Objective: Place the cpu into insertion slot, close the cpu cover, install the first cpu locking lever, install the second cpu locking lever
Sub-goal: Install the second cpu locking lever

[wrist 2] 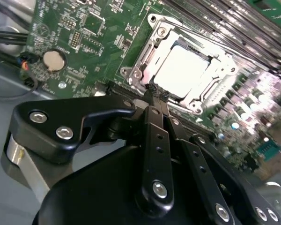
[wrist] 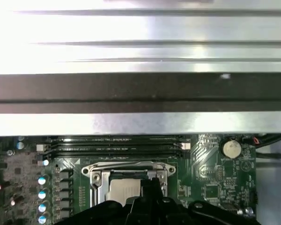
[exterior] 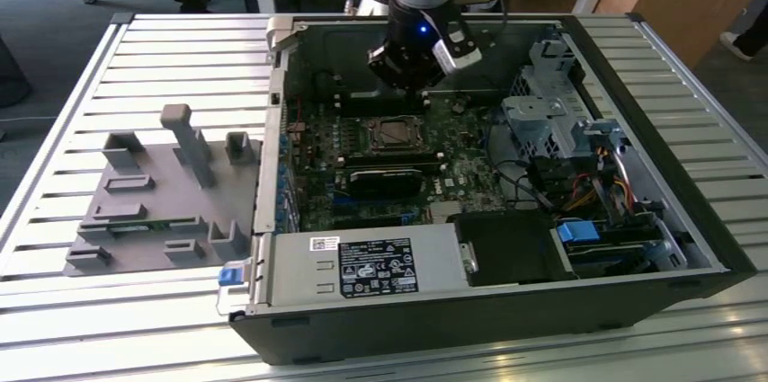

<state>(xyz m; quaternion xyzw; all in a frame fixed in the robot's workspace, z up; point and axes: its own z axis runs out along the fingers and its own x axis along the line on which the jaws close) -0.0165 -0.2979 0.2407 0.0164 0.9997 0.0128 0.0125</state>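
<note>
The cpu lies in the insertion slot on the green motherboard, pale face up. The cpu cover, a silver frame plate, lies flat around it, and the chip's face shows through the cut-out. My black gripper is shut with nothing between its fingers. Its tips sit right at one edge of the socket frame; I cannot tell if they touch it. In the exterior view the gripper hangs inside the open computer case, just behind the socket.
Long black memory slots run beside the socket, and a coin battery sits on the board. The case's metal wall rises close behind. A drive cage, cables and a power supply crowd the case. A grey fixture tray lies on the exterior view's left.
</note>
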